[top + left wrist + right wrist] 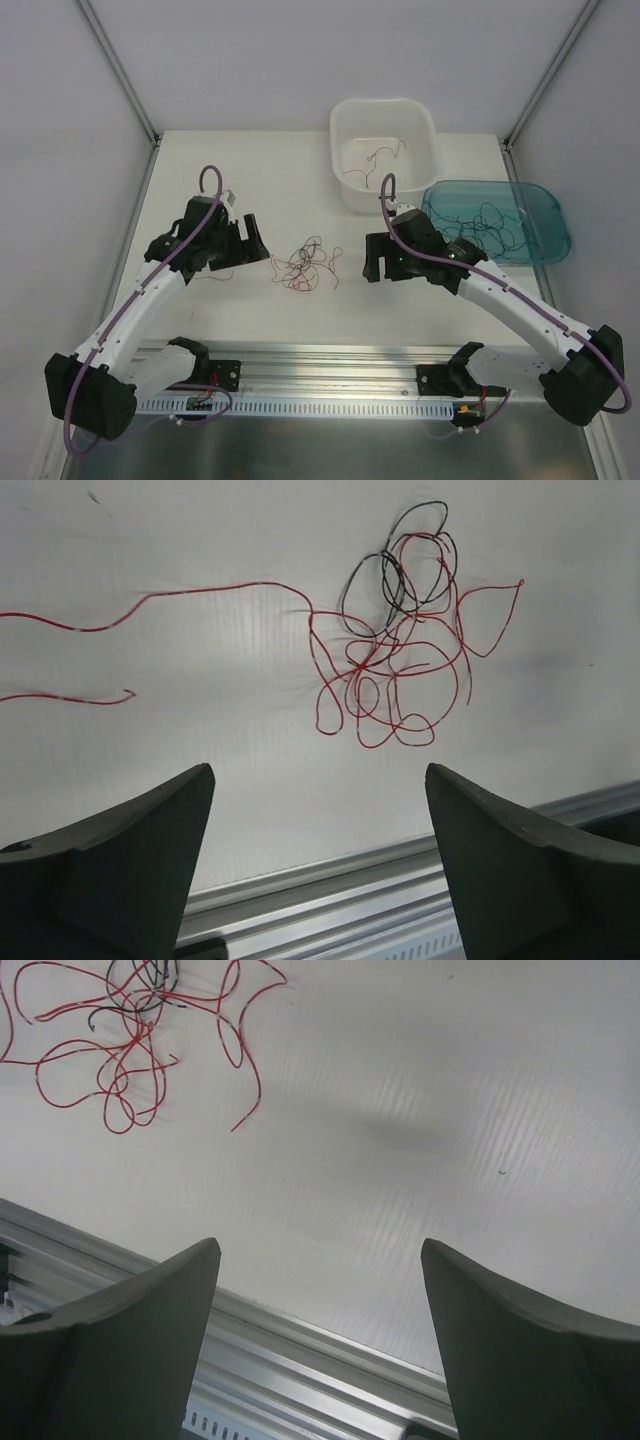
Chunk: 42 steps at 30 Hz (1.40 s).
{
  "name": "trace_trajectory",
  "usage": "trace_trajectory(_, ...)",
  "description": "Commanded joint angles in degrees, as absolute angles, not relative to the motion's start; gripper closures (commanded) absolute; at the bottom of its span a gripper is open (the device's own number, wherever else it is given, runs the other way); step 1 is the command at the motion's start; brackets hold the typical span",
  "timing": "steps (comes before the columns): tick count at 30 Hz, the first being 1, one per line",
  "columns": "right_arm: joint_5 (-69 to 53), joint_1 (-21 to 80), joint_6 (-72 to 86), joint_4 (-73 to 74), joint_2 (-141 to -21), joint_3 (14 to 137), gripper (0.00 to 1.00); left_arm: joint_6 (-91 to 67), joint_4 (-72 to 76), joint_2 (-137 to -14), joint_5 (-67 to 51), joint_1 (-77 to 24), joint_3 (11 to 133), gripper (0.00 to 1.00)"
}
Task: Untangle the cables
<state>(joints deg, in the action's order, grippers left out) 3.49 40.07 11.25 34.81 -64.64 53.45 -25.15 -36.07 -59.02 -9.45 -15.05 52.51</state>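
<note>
- One loose tangle of red and black cables [305, 265] [395, 650] [120, 1040] lies flat on the white bench [250, 170], between my two tools and touching neither.
- From the left wrist, a long red end trails off the tangle to the left, and the black loops sit on its far side.
- My left tool [248, 240] [318, 772] stands with its fingers wide apart and nothing between them.
- My right tool [372, 262] [320, 1245] is also spread wide and empty.
- Farther back, a white tub [340, 115] holds a few thin strands [380, 155].
- Beside it, a teal tray [548, 200] holds dark wires [490, 220].
</note>
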Motion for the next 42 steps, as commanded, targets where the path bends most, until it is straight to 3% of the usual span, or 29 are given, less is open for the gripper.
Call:
trace_trajectory(1, 3.4, 41.8, 14.1, 30.6, -64.5, 53.9, 0.14, -36.2, -31.8, -57.1, -4.3, -20.9, 46.7, 0.16)
trace_trajectory(6, 2.7, 44.0, 15.7, 26.7, -66.4, 53.5, 0.14, -41.2, -21.4, -60.0, -0.3, -27.4, 40.6, 0.24)
trace_trajectory(11, 0.7, 45.1, 17.6, 22.7, -68.3, 52.9, 0.14, -38.6, -13.8, -64.6, 2.5, -30.6, 37.0, 0.38)
trace_trajectory(22, -2.4, 47.2, 22.1, 14.7, -75.0, 54.1, 0.14, -34.7, -4.2, -72.4, 2.5, -32.0, 34.4, 0.50)
trace_trajectory(26, -2.0, 48.2, 24.3, 12.6, -79.8, 56.3, 0.14, -34.9, -3.3, -73.8, 0.9, -32.8, 34.8, 0.65)
trace_trajectory(29, -2.8, 49.1, 25.7, 11.2, -84.8, 58.7, 0.14, -35.1, -3.3, -73.5, 0.1, -33.1, 35.0, 0.81)
trace_trajectory(30, -3.1, 49.5, 26.5, 10.6, -87.1, 59.8, 0.14, -35.2, -3.4, -73.0, -1.1, -33.2, 34.8, 0.91)
trace_trajectory(32, -3.9, 50.2, 27.4, 9.2, -89.5, 60.6, 0.14, -35.7, -3.4, -71.4, -2.0, -33.4, 34.5, 0.98)
trace_trajectory(42, -5.3, 50.8, 34.2, 0.3, -101.2, 63.5, 0.18, -37.5, -3.5, -66.1, -5.8, -33.7, 32.6, 1.00)
